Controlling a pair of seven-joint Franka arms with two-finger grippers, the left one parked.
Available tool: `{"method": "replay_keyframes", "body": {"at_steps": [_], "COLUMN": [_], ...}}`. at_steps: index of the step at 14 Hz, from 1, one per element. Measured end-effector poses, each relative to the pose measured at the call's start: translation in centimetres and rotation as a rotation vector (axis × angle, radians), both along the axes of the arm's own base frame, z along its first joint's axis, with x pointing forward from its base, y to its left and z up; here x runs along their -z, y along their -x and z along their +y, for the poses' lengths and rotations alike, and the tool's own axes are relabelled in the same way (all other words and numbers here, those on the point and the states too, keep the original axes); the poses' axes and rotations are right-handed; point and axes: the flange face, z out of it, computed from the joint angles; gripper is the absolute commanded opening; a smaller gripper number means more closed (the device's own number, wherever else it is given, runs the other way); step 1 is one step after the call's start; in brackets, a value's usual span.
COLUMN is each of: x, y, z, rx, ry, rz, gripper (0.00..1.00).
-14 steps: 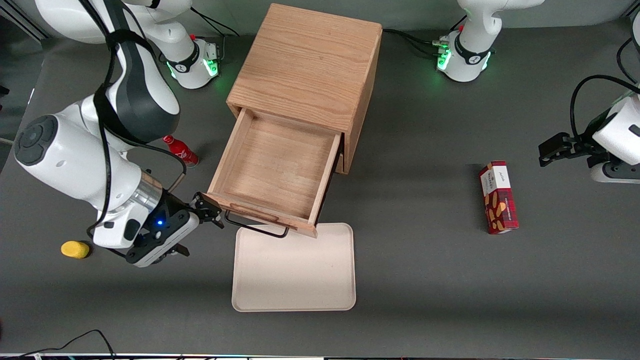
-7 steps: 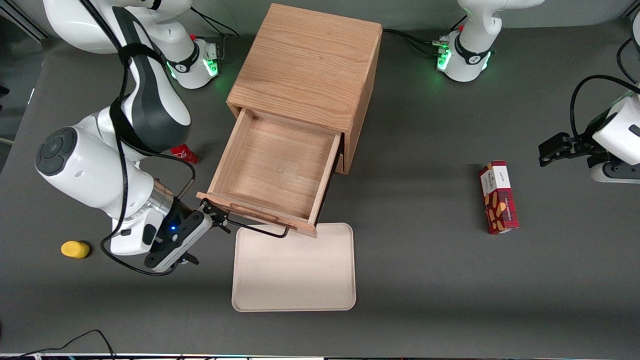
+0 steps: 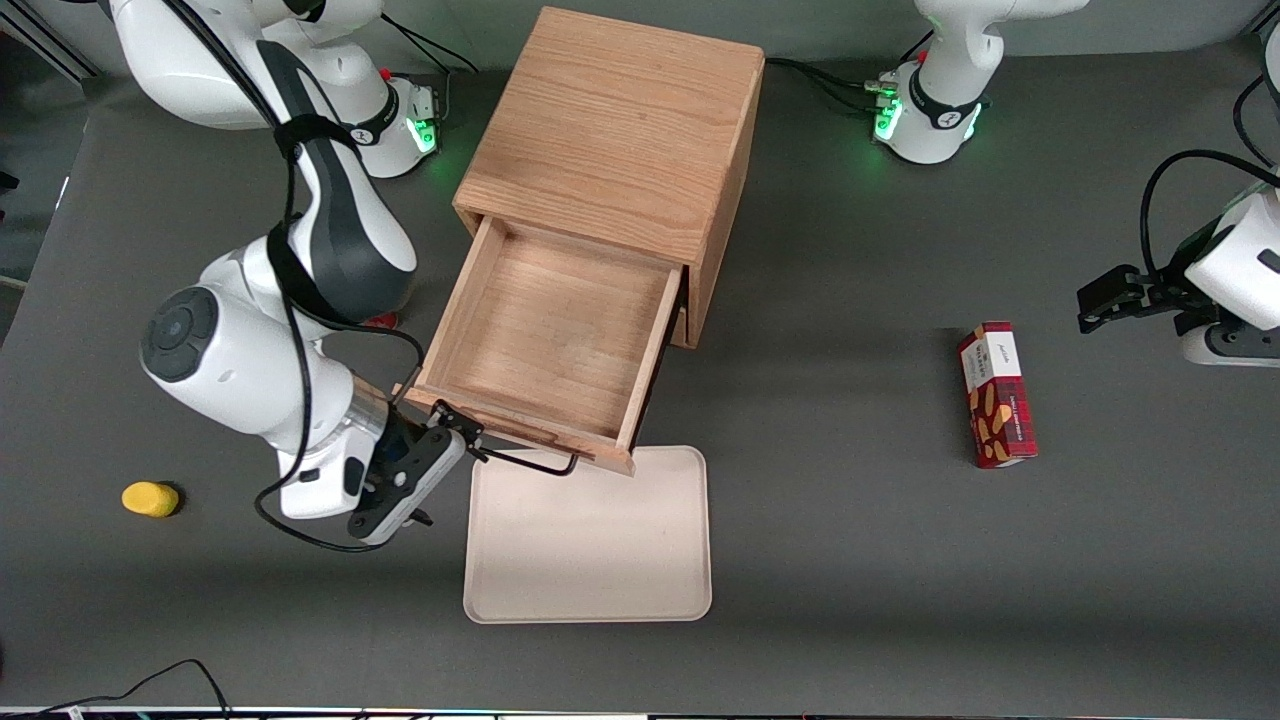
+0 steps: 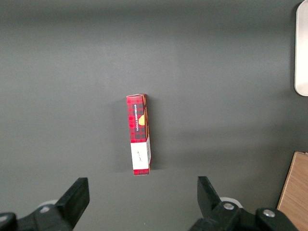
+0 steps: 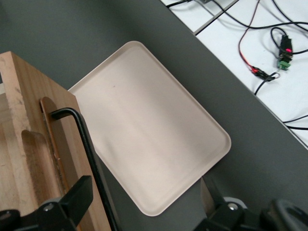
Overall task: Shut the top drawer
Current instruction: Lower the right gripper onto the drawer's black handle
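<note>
top drawer (image 3: 553,335) pulled out, pincer (image 3: 462,428) spread (at its handle (image 3: 520,458)) — beige tray (image 3: 590,540) just in front

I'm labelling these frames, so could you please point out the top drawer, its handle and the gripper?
Top drawer (image 3: 550,325): front view, on its bare wooden floor.
Handle (image 3: 530,463): front view, on the black wire bar.
Gripper (image 3: 462,428): front view, midway between its fingertips, open, at the handle's end toward the working arm.

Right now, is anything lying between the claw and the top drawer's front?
No. In the front view the claw, open, sits right at the top drawer front, by its black wire handle; nothing lies between.
</note>
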Motion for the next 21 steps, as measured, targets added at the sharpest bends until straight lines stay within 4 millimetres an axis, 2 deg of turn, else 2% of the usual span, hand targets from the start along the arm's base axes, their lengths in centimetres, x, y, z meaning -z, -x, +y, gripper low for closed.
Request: {"method": "replay_keyframes", "body": {"at_steps": [11,21], "x": [3.1,3.6], "y": [0.9,1.3], "z": [1.1,1.2], "rx": [-0.079,-0.093], "ry": [0.022,0.016], "rz": [0.061,0.099], "gripper": [1.0,1.0]}}
